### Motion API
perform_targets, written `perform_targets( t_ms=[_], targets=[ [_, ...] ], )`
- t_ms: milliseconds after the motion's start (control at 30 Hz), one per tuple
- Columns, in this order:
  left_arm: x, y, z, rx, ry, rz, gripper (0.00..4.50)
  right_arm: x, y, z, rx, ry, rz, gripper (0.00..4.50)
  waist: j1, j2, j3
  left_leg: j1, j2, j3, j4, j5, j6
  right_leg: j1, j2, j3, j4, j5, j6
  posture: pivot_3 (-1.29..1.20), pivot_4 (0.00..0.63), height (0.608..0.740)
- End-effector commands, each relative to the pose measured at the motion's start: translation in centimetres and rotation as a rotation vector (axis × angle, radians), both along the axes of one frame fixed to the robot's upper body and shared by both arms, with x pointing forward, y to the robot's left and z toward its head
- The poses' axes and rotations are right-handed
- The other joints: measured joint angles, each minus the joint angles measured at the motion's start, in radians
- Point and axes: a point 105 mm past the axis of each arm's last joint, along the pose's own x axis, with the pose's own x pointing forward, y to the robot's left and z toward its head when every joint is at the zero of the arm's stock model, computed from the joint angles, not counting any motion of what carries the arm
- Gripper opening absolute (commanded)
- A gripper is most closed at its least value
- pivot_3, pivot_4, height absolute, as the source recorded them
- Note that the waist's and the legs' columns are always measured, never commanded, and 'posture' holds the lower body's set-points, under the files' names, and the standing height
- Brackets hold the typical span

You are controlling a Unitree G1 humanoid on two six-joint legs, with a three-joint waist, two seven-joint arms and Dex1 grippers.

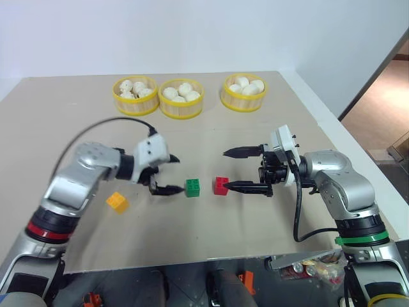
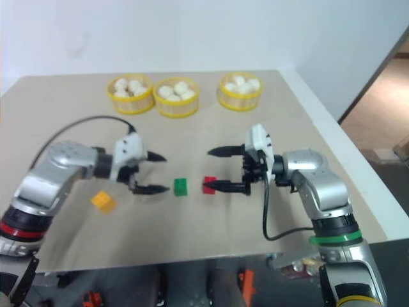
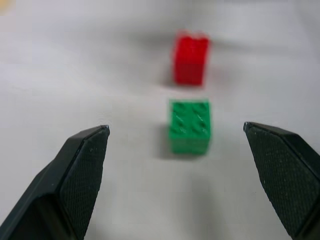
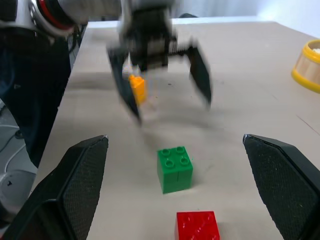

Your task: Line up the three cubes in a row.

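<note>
Left eye view shows the green cube (image 1: 192, 187) and the red cube (image 1: 221, 185) sitting side by side with a small gap near the middle of the table (image 1: 268, 115), already forming the start of a row. The yellow cube (image 1: 117, 202) lies well apart to the left and a little nearer the robot, so it looks like the one left to bring in line. The left gripper (image 1: 165, 174) hovers just left of the green cube, jaws wide and empty. The right gripper (image 1: 238, 169) hangs beside the red cube, also spread wide, holding nothing. Three baskets of buns (image 1: 181, 98) stand along the far edge.
</note>
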Motion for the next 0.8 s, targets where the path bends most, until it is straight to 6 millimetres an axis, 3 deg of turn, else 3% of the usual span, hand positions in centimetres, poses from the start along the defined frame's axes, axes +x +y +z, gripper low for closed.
perform_targets(
  t_ms=[33, 167, 300, 433, 600, 800],
  targets=[
    [-0.3, 1.9, 3.8, -0.155, -0.066, 0.166, 4.47, -0.2, -0.3, 1.3, -0.002, -0.066, -0.001, 4.50, -0.001, 0.000, 0.000, 0.000, 0.000, 0.000, 0.000, 0.000, 0.000, 0.000, 0.000, 0.000, 0.000, 0.000, 0.000, 0.00, 0.150, 0.740],
    [-1.3, 3.2, 4.4, -0.279, -0.148, 0.321, 4.47, -0.1, -0.6, 1.2, -0.008, -0.064, -0.006, 4.50, -0.003, 0.000, 0.000, 0.001, 0.000, 0.000, -0.001, 0.000, 0.000, 0.000, 0.000, 0.001, -0.001, 0.001, 0.003, 0.00, 0.150, 0.740],
    [-4.1, 4.4, 3.6, -0.465, -0.192, 0.416, 4.47, -0.2, -0.6, 0.7, -0.029, -0.048, 0.012, 4.50, -0.002, 0.000, 0.000, 0.002, 0.000, 0.001, -0.002, 0.000, 0.000, 0.001, 0.000, 0.001, 0.000, 0.001, 0.003, 0.00, 0.150, 0.740],
    [-6.2, 6.2, 0.5, -0.385, -0.186, 0.485, 4.47, -0.1, -0.5, 0.6, -0.038, -0.050, 0.023, 4.50, -0.002, -0.001, 0.000, 0.004, 0.000, 0.001, -0.002, 0.000, 0.000, 0.002, 0.000, 0.002, 0.000, -0.001, -0.002, 0.00, 0.150, 0.740],
    [-6.6, 9.1, -1.9, -0.417, -0.131, 0.660, 4.47, 0.2, -0.4, 0.6, -0.051, -0.057, 0.021, 4.50, 0.001, -0.001, 0.000, 0.006, -0.001, 0.000, -0.001, 0.000, 0.000, 0.003, -0.001, 0.001, 0.000, 0.000, -0.005, 0.00, 0.150, 0.740],
    [-6.3, 9.9, -4.2, -0.410, -0.070, 0.703, 4.47, 0.0, -0.4, 0.1, -0.075, -0.051, 0.024, 4.50, 0.001, -0.001, 0.000, 0.006, -0.002, 0.000, 0.000, 0.000, 0.000, 0.003, -0.002, 0.001, -0.001, 0.000, -0.005, 0.00, 0.150, 0.740]
  ],
)
